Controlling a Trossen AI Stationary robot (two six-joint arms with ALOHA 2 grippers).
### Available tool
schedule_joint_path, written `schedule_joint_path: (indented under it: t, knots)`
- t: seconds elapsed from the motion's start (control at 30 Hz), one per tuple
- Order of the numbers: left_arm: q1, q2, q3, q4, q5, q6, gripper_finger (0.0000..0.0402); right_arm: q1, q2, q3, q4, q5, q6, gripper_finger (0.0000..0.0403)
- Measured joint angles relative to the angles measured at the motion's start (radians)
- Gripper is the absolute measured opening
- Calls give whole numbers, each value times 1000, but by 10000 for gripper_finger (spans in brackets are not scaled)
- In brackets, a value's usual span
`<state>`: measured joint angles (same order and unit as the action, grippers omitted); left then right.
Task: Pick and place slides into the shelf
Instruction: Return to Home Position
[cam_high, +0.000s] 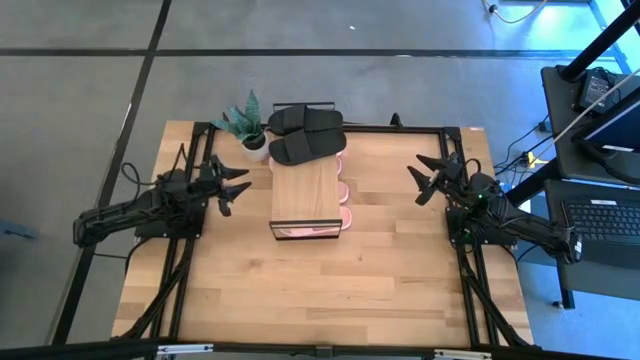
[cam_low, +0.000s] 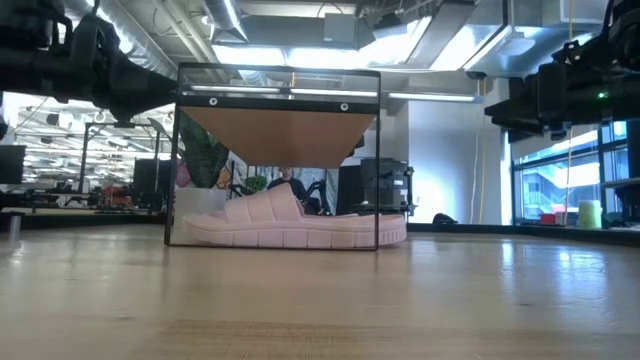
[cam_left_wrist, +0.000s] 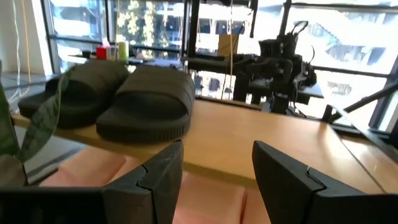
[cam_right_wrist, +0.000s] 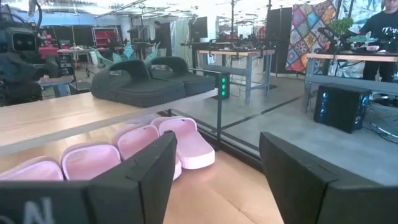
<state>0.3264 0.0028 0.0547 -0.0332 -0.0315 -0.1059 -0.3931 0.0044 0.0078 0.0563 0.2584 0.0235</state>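
You had both arms parked clear of the work. The left gripper (cam_high: 238, 187) hung at centre-left of the high view and the right gripper (cam_high: 418, 181) at centre-right. Each pointed inward at the shelf (cam_high: 305, 190) and sat well apart from it. In both wrist views the fingers were partly open with nothing between them, so neither arm carried anything.

The shelf stood in the middle of the table (cam_high: 300, 300), running from centre frame towards the top. The black slides (cam_high: 307, 135) lay side by side on its wooden top board at the upper end, their outer edge overhanging that end slightly. My reading is that they went on top because the level below was taken.

The pink slides (cam_right_wrist: 186, 144) lay under the board on the tabletop. The right wrist view showed four of them in a row, straps up, with the end one poking out past the frame. From above only their pink edges showed, along the shelf's right side and lower end. The low view showed one lying flat inside the black frame.

A small potted plant (cam_high: 248, 128) stood just beside the shelf's upper-left corner, a good reason to keep the left arm low in frame.

Judging by this layout, all three pairs looked housed, and the wide, symmetrical stance suited a rest pose.
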Motion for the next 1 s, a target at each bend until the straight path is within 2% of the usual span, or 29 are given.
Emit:
schedule_joint_path:
  t: [0.2,0.37,1.0]
  knots:
    - [0,0,-36,19,3,-25,185,0,0,0,0,0,23,229]
    - [-1,0,-46,59,49,-6,185,0,0,0,0,0,23,229]
    - [0,2,-46,50,47,-16,185,0,0,1,0,0,21,229]
